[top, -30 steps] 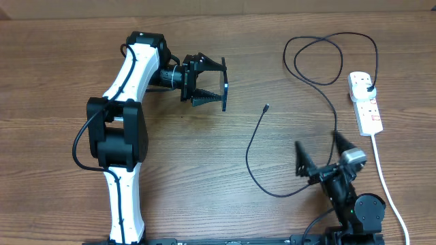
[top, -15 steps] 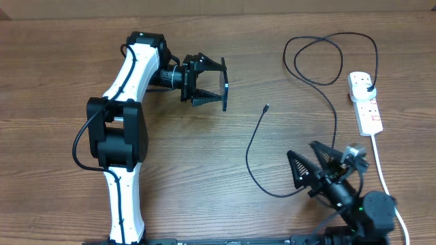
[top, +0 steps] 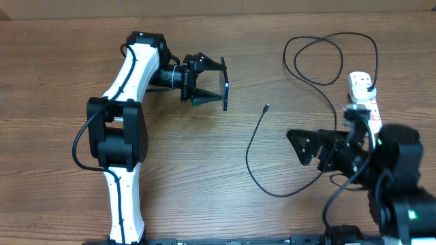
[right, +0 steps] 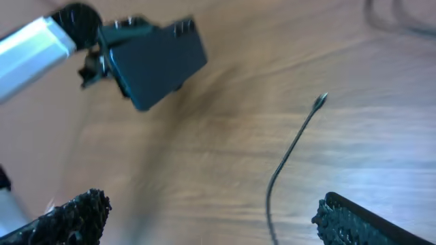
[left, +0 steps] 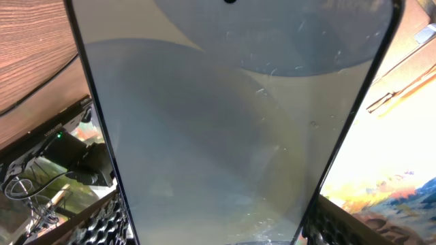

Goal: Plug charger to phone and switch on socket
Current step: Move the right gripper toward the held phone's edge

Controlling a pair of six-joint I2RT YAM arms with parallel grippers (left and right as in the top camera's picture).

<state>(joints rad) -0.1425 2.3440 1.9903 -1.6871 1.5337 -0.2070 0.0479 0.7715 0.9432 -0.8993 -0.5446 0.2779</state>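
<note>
My left gripper (top: 216, 83) is shut on the phone (top: 225, 87), holding it edge-up above the table's left middle. In the left wrist view the phone's pale screen (left: 231, 122) fills the frame between the two fingers (left: 102, 221). The charger cable (top: 251, 153) lies loose on the wood, its small connector tip (top: 266, 107) pointing up-right and its plug (top: 368, 86) sitting in the white socket (top: 361, 80). My right gripper (top: 315, 148) hovers open just right of the cable. In the right wrist view the connector tip (right: 320, 101) shows ahead between the open fingers (right: 361, 221).
The right arm covers the lower part of the socket and its white cord. The cable makes a large loop (top: 317, 58) at the back right. The left arm's white links (top: 126, 88) stretch from the front edge to the table's left middle.
My right arm has lifted and swung away from the front edge toward the cable and socket, now covering part of the strip. The left arm and phone have stayed still.
</note>
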